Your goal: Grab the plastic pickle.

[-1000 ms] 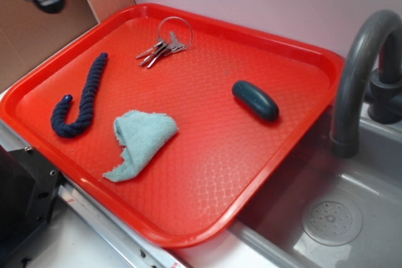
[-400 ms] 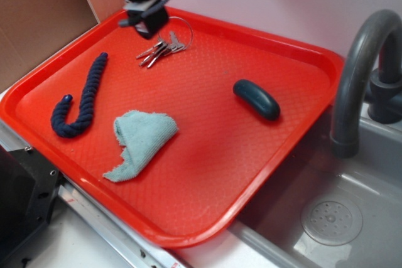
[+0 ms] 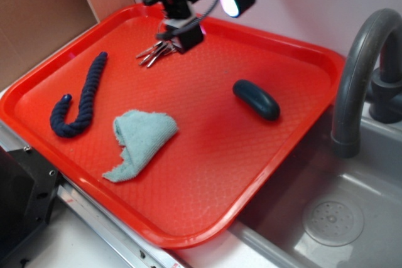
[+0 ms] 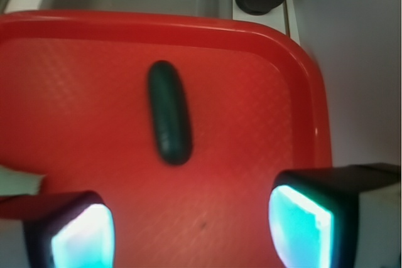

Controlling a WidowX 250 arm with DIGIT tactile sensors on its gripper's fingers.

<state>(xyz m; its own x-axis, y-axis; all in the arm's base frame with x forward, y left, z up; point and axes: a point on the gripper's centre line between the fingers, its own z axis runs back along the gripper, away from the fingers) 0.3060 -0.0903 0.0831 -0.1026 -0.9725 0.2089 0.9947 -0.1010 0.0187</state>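
Exterior cam sat high at the front, angled down across the red tray (image 3: 301,136). Wrist cam looked down close. Both caught the plastic pickle (image 3: 255,99).

Plastic pickle (image 3: 255,99) on red tray (image 3: 207,174)

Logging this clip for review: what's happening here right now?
A robot arm is above the far part of a red tray, its end effector between the keys and the pickle, holding nothing. The plastic pickle lies untouched on the tray, ahead of the open fingers in the wrist view. A blue rope and a cloth lie nearer the front.
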